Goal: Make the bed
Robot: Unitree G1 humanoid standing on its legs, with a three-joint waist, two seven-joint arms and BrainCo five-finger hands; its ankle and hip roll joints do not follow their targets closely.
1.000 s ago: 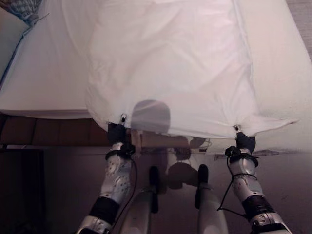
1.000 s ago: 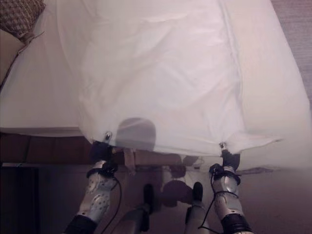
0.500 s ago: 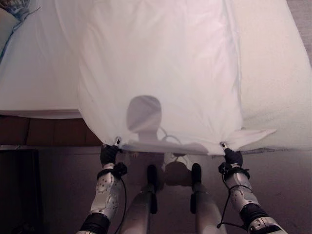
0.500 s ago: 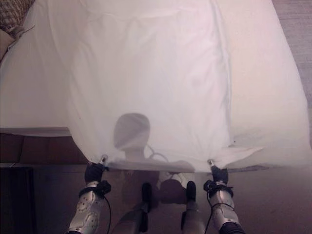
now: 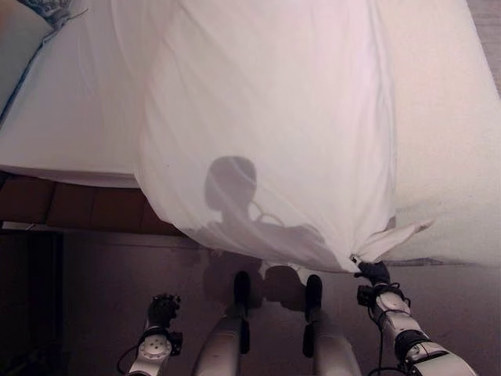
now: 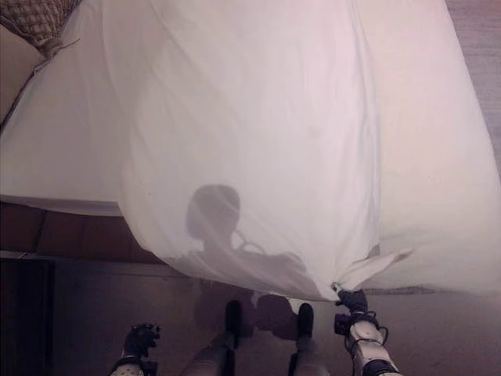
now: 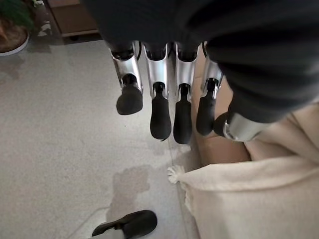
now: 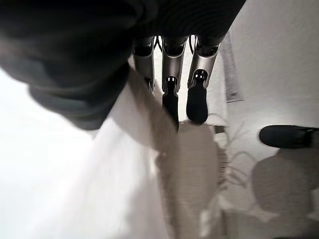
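Your white duvet (image 5: 274, 117) lies on a white bed (image 5: 70, 117) (the frame under the near edge is reddish brown). At the bed's far left corner sits a tan cushion (image 6: 35, 19) with a dark lattice pattern. The floor (image 7: 60, 129) is speckled grey.

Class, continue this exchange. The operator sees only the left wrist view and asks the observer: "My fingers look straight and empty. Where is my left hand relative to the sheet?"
Observer: Your left hand hangs low, below the sheet and apart from it.
Operator: And the right hand?
Observer: The right hand grips the sheet's corner, with cloth running between its fingers.
Operator: How does the sheet lie?
Observer: It drapes over the edge of the bed, its free edge sloping down toward the held corner.
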